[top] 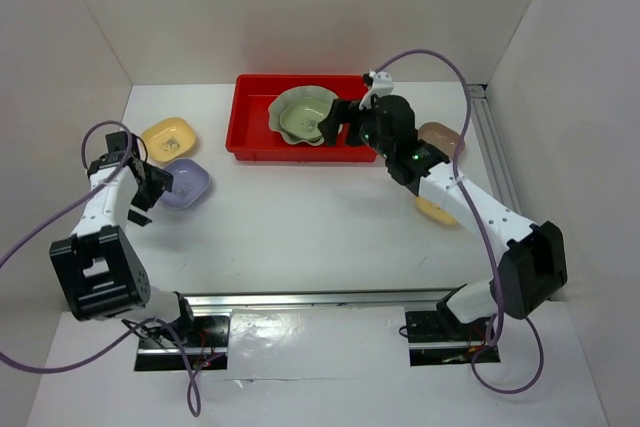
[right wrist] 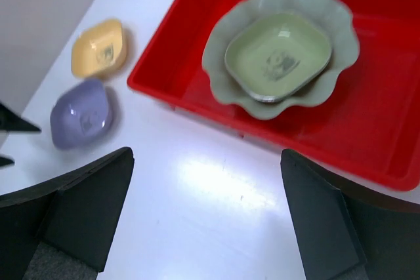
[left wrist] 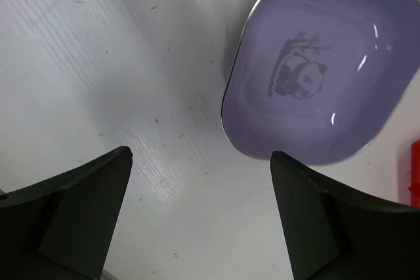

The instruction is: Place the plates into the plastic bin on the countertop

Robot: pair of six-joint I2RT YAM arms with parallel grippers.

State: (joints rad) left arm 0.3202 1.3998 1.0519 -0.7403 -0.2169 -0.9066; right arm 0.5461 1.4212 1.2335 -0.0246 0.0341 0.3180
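Observation:
The red plastic bin (top: pixel 252 117) stands at the back of the white countertop (top: pixel 300 227). In it lies the large pale green scalloped dish (top: pixel 298 97) with a small green dish (top: pixel 303 125) inside it. My right gripper (top: pixel 333 127) is open and empty above the bin's near rim; its wrist view shows the bin (right wrist: pixel 394 63), the scalloped dish (right wrist: pixel 216 57) and the green dish (right wrist: pixel 279 57) ahead. My left gripper (top: pixel 150 192) is open and empty, just left of the lavender dish (top: pixel 187 184), which fills the upper right of its view (left wrist: pixel 315 70).
A yellow dish (top: pixel 168 137) lies behind the lavender one. A brown dish (top: pixel 442 135) and another yellow dish (top: pixel 437 211) lie at the right, partly under my right arm. White walls close in the sides and back.

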